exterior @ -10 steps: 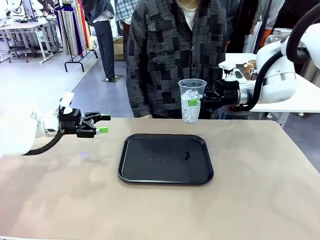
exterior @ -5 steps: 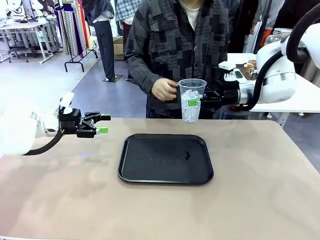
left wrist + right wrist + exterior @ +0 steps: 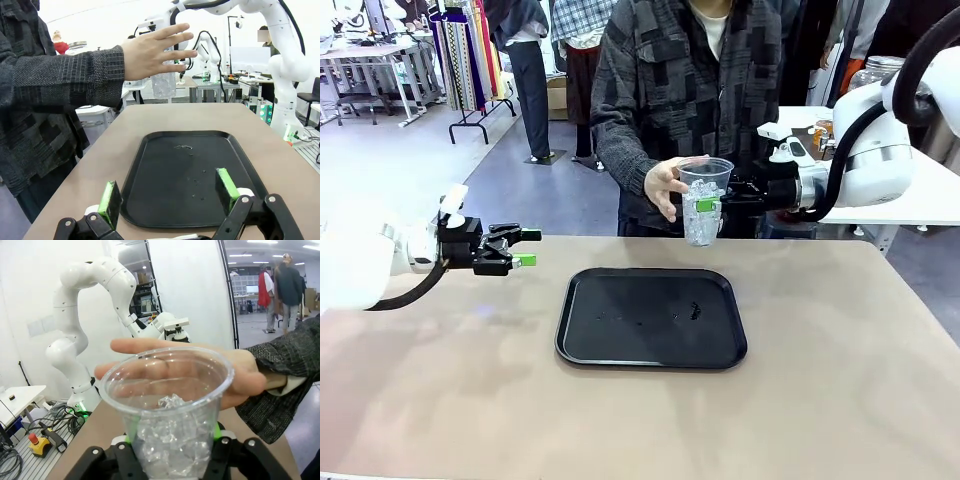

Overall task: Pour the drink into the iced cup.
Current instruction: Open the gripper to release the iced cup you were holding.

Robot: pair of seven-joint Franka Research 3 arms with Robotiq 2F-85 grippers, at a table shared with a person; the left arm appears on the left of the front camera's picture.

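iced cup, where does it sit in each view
Front view: iced cup upper centre, held in the right gripper.
Left wrist view: top centre, partly behind the person's hand.
Right wrist view: bottom centre, close up.
Shared landmark: that hand, next to the cup.

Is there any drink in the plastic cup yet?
No drink yet, just ice. The clear cup holds ice cubes piled partway up, with no coloured liquid among them.

A robotics lab in an open hall: beyond the wide beige table (image 3: 840,400), a grey floor (image 3: 410,170) runs to white worktables (image 3: 365,50) and a metal rack of hanging clothes (image 3: 465,50). Beside the table, a yellow box with a red stop button (image 3: 36,444) lies among black cables (image 3: 65,422).
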